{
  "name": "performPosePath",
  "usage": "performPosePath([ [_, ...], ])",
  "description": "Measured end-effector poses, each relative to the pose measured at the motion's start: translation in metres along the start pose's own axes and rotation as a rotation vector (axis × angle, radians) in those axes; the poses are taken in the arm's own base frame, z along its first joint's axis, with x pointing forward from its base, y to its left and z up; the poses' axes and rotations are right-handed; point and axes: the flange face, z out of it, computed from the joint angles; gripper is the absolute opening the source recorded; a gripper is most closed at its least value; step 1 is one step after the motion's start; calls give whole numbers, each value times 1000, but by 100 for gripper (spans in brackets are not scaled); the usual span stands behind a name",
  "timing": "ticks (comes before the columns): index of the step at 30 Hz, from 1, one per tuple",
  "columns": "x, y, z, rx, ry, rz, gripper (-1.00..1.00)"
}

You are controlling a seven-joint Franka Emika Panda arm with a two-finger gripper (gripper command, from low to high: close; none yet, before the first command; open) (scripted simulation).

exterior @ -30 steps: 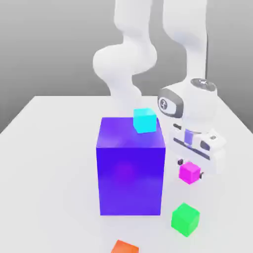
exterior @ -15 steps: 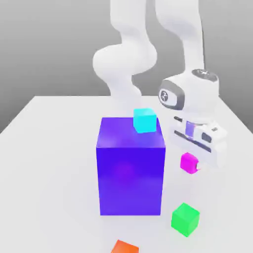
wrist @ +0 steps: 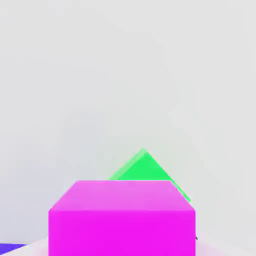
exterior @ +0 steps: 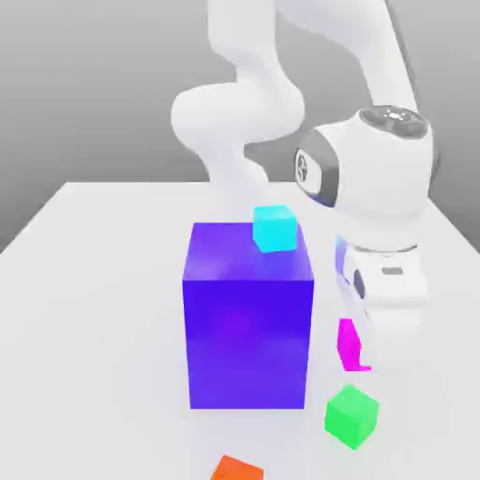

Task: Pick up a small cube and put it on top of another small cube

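Observation:
The small magenta-pink cube hangs just under the white hand, a little above the table and to the exterior view's right of the big blue-purple block. My gripper is shut on it, and the hand hides part of it. In the hand view the magenta cube sits close up, with the green cube showing beyond it. The green cube rests on the table just in front of and below the held cube. A cyan cube lies on the block's top, at its far right corner.
An orange piece pokes in at the front edge of the exterior view. The white table stretches wide to the exterior view's left of the block. A sliver of the blue-purple block shows in the hand view.
The hand has turned about its wrist with the magenta cube in it. The cube rose slightly, then came down closer to the green cube. The other cubes stayed put.

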Motion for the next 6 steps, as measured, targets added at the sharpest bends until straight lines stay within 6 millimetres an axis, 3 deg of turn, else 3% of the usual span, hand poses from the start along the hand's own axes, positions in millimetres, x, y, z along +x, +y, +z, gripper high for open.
performPosePath([
  [2,1,1,22,0,0,2,-100],
  [3,0,1,33,-1,-1,3,100],
  [6,0,1,33,-1,-1,3,100],
])
